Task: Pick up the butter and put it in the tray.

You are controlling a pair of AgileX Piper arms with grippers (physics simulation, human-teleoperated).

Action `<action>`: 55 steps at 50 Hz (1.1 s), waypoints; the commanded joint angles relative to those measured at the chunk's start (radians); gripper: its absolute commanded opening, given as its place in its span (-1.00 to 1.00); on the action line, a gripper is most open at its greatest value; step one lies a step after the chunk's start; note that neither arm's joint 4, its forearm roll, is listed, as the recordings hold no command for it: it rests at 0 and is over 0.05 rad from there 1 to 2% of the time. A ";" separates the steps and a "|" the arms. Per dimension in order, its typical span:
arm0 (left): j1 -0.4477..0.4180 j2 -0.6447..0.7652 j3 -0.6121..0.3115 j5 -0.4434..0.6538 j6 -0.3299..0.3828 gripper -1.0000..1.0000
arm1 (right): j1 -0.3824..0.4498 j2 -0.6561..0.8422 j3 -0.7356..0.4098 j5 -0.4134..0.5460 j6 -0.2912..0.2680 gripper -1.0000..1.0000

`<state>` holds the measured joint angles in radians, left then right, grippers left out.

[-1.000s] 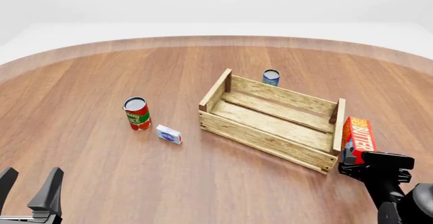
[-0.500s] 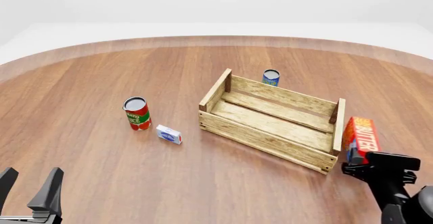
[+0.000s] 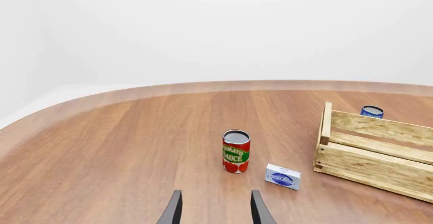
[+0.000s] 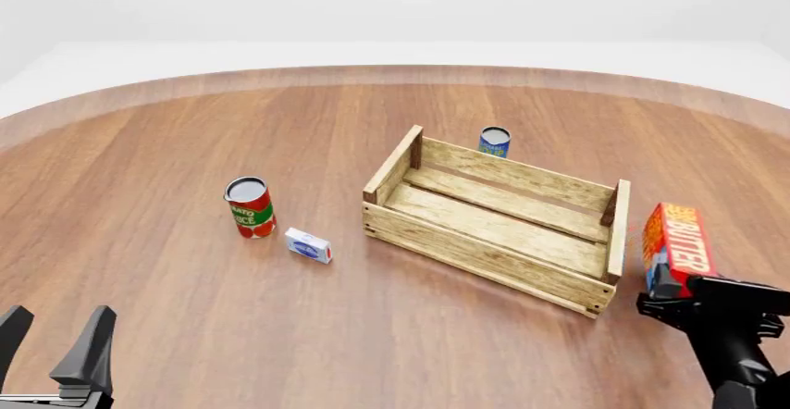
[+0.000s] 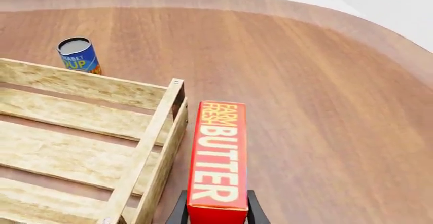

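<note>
The left end effector (image 4: 55, 346) sits at the near left edge with its fingers apart, gripping nothing, where it was a second ago. At the near right, the right end effector (image 4: 672, 300) is clamped on the lower end of the butter (image 4: 679, 242). The carton has moved rightward and slightly away from the tray (image 4: 494, 242) since a second ago, and now stands just beside the tray's right end wall. Farther left on the surface (image 4: 185, 150) stand the small white-and-blue box (image 4: 309, 245) and the tomato sauce can (image 4: 251, 207), unmoved. Beyond the tray is a blue can (image 4: 495, 141).
</note>
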<state>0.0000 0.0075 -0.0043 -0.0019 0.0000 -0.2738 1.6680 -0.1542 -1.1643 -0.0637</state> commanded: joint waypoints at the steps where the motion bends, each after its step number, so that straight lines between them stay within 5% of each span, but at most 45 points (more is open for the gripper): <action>1: 0.000 0.000 0.000 0.000 0.000 1.00 | -0.002 -0.102 0.021 0.033 0.027 -1.00; 55: 0.000 0.000 0.000 0.000 0.000 1.00 | 0.041 -0.731 -0.021 0.622 0.010 -1.00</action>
<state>0.0000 0.0075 -0.0043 -0.0019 0.0000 -0.2399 1.0523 -0.1356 -0.6490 -0.0676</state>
